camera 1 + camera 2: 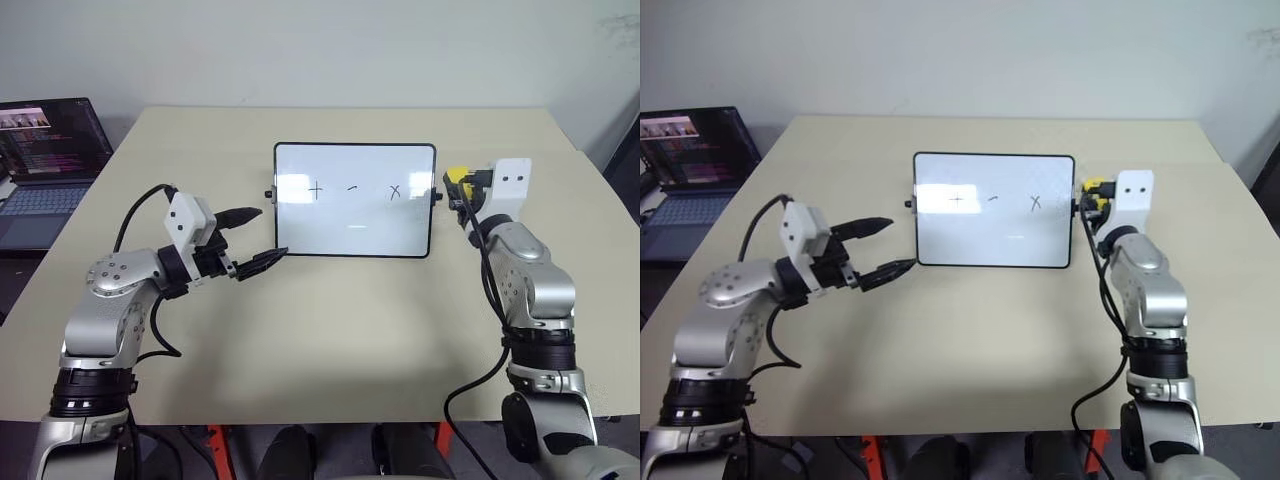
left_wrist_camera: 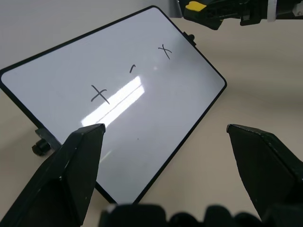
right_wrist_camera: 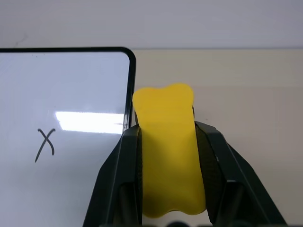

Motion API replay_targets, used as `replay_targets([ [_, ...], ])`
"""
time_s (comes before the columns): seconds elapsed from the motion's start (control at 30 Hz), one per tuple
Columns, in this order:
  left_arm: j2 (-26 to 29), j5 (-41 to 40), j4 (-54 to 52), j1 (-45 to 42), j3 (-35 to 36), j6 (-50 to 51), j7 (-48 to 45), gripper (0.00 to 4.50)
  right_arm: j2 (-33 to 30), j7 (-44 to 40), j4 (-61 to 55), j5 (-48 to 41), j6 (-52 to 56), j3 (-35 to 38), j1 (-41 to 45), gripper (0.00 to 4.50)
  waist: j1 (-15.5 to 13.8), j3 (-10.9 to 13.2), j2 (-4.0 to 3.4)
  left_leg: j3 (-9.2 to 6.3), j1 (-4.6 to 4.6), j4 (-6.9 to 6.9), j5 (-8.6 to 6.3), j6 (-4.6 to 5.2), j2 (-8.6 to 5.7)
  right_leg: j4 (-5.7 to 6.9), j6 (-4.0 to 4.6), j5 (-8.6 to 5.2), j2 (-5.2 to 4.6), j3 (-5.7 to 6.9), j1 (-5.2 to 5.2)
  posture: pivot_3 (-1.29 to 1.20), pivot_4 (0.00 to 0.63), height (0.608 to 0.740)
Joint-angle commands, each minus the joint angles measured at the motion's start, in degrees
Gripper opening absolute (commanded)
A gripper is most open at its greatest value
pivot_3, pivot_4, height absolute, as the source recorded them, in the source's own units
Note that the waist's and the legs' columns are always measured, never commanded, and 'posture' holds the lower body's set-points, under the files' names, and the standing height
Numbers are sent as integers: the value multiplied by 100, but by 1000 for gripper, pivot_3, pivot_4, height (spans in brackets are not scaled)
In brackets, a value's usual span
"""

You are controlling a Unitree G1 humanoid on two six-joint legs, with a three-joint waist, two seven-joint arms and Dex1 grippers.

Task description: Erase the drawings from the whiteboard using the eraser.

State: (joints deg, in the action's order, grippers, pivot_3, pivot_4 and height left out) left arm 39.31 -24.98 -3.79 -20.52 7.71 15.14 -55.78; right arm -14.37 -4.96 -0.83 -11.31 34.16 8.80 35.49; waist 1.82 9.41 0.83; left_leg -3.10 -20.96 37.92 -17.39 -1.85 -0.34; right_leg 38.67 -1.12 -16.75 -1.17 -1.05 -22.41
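Beside the whiteboard's (image 1: 355, 235) right edge I hold the eraser (image 3: 166, 151) pinched in my right gripper (image 3: 168, 165); drawings (image 1: 353, 189) remain; my left gripper (image 1: 255, 240) gapes near its left edge.

My two head eyes look forward and down from well back over the table (image 1: 330, 330), and both take in the whole whiteboard (image 1: 354, 200), both my arms and a laptop (image 1: 45, 165) off to my left. My left wrist camera looks along my left gripper (image 2: 165, 137) at the board from near, aslant, catching its three drawings (image 2: 131, 70) and my right gripper (image 2: 208, 10) past the far corner. My right wrist camera sits very close behind the eraser (image 3: 166, 151), facing the board's corner and its x, which all views share.
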Motion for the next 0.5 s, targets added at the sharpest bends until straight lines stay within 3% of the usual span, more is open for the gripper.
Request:
replay_targets([
  [0.03, 34, 0, -70, -117, 52, -96, -13, 4500, -11, -47, -7, 41, -259, -16, 289, 1210, 4, 0, 0, 0, 0, 0, 0, 0, 0, 0, 0, 0, 0, -1, 0, 0, 150, 740],
  [0.5, 79, 22, 9, -234, 33, -120, -78, 4500, -46, -232, 510, 137, -565, -88, 910, 1210, 3, 0, 0, 0, -1, 0, 0, 0, 0, 2, 0, 0, 0, 1, -2, 0, 150, 740],
])
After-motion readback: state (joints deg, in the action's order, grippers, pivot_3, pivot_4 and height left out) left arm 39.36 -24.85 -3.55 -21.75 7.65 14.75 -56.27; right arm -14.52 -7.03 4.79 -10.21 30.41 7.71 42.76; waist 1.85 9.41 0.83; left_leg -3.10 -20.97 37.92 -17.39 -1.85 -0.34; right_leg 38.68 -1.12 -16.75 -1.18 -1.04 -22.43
